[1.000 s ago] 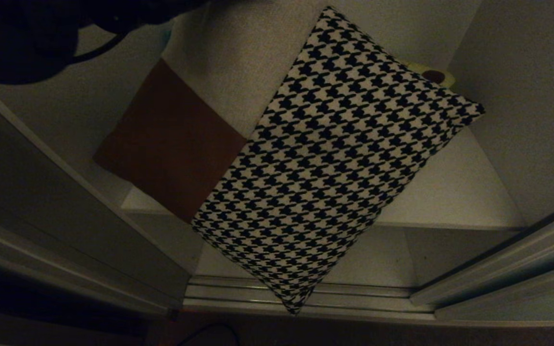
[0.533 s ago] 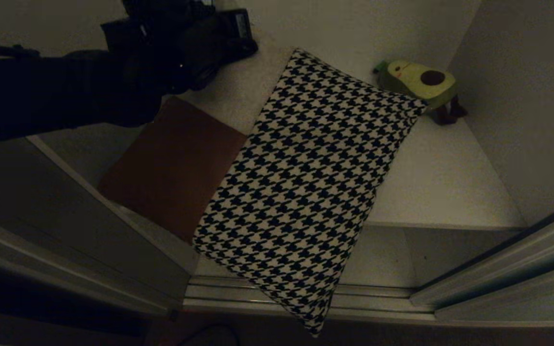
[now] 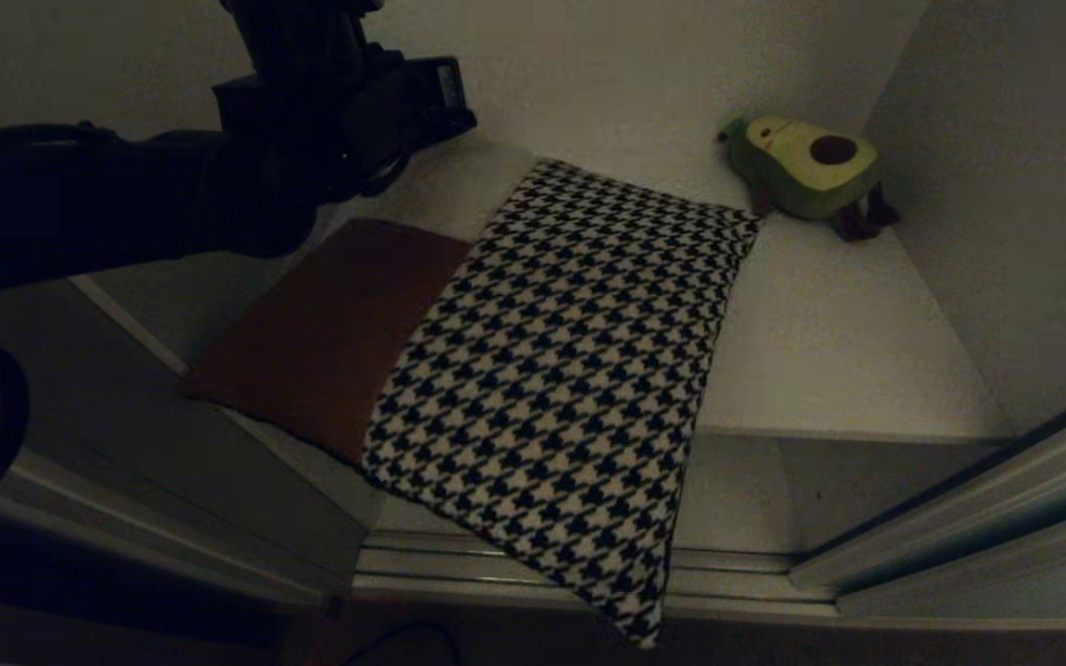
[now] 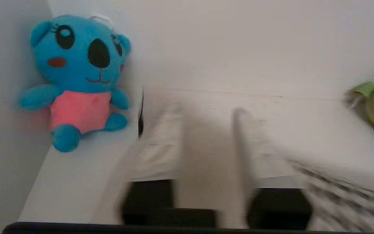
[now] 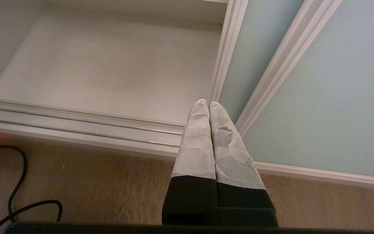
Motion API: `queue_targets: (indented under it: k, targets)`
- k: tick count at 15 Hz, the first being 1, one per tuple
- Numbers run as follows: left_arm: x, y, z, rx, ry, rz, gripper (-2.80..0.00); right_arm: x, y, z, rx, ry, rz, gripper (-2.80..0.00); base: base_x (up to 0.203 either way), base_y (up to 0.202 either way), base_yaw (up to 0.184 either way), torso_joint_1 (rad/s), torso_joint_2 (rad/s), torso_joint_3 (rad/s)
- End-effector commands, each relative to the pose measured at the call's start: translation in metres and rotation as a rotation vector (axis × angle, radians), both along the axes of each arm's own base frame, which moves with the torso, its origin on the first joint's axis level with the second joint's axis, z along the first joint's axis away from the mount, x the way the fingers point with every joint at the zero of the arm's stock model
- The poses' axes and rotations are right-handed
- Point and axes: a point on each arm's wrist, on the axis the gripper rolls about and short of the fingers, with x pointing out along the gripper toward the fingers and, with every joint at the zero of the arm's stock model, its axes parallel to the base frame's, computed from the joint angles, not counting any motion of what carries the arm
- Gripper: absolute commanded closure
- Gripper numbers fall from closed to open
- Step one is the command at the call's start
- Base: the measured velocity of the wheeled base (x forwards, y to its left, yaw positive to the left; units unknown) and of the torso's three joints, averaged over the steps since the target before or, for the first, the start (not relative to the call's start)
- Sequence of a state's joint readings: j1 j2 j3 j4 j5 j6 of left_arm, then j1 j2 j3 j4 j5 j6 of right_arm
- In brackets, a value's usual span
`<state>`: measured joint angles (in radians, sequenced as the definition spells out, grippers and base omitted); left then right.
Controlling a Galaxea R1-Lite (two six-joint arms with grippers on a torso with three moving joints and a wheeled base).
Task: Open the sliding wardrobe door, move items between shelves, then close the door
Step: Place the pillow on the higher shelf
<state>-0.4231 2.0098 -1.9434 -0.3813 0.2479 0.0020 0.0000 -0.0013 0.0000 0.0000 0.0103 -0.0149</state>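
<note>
**Operator:** Where did my left tool stand at this check?

**Inspector:** Your left tool (image 4: 200, 112) was raised above the back left part of the upper shelf (image 3: 829, 351). Its fingers were apart with nothing between them, so it was released. Your right tool (image 5: 205, 102) was parked low by the floor rails (image 5: 76, 126), fingers pressed together and empty, just beside the frame of the sliding wardrobe door (image 5: 320, 97).

**Operator:** And the cushion?

**Inspector:** The houndstooth cushion (image 3: 570, 370) lay flat on that shelf, skewed. Its far corner pointed toward the avocado plush (image 3: 806, 166) in the back right corner and reached it. Its near corner overhung the shelf's front edge and hung over the rails. A plain brown panel (image 3: 329, 324) adjoined it on the left; whether that belonged to the cushion, I could not tell. A blue plush (image 4: 76, 81) sat in the back left corner, untouched.

**Operator:** Which step was that?

**Inspector:** In my judgement, the placing step: the item was set down and let go, and the door was open.

**Operator:** What did the next move call for?

**Inspector:** You needed to clear the left arm out of the opening. I would first push the cushion deeper toward the back wall. Left overhanging the rails, its corner could foul the door when you closed it.
</note>
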Motion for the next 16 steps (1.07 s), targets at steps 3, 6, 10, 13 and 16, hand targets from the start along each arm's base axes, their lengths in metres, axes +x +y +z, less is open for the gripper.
queue_targets:
  k: [3,6,10,13,16]
  targets:
    - [-0.011,0.005,0.013,-0.010,-0.031,-0.007,-2.80,0.000,0.000,-0.001,0.000,0.004,0.000,0.00,0.000,0.000,0.000,0.000,0.00,0.000]
    - [-0.036,0.013,0.035,-0.032,-0.060,-0.019,-2.80,0.000,0.000,-0.001,0.000,0.003,0.000,0.00,0.000,0.000,0.000,0.000,0.00,0.000]
    - [-0.101,0.003,0.037,0.045,0.271,-0.145,0.00,0.000,0.000,-0.001,0.000,0.003,0.000,0.00,0.000,0.000,0.000,0.000,0.00,0.000]
    - [-0.161,0.007,0.036,0.096,0.469,-0.239,0.00,0.000,0.000,-0.001,0.000,0.003,-0.001,0.00,0.000,0.000,0.000,0.000,0.00,0.000]
    - [-0.200,0.024,0.012,0.177,0.686,-0.266,0.00,0.000,0.000,-0.001,0.000,0.003,0.000,0.00,0.000,0.000,0.000,0.000,0.00,0.000]
